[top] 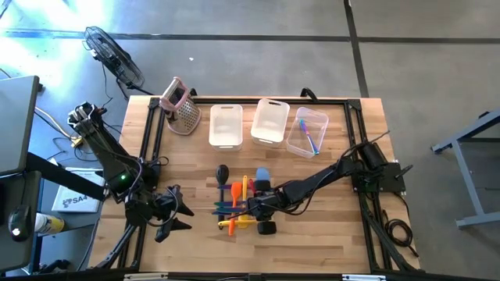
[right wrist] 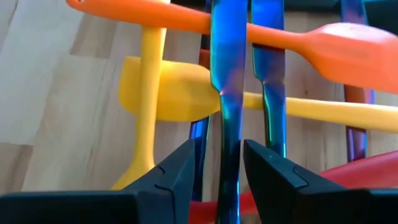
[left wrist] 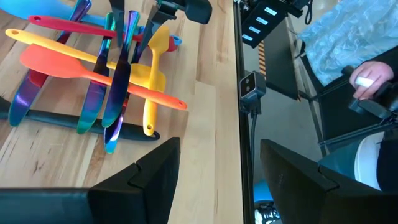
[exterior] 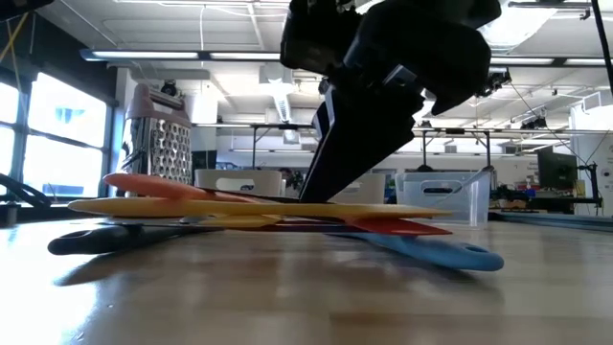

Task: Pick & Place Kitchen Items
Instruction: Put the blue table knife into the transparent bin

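While overhead hides it, right claw [right wrist: 216, 177] straddles iridescent knife [right wrist: 227, 74], unclenched.

I see a wooden table [top: 195, 242]; along its far edge stand a box grater [top: 181, 108] and three clear bins [top: 225, 125]. A crossed heap of coloured utensils [top: 238, 199] lies mid-table.

the right claw [right wrist: 225, 180] has its two dark fingers [right wrist: 171, 180] on either side of an iridescent blue utensil [right wrist: 227, 93], apart from it. beneath and around lie a yellow spatula [right wrist: 168, 87] and an orange spatula [right wrist: 336, 50] on the wooden desk [right wrist: 56, 81].
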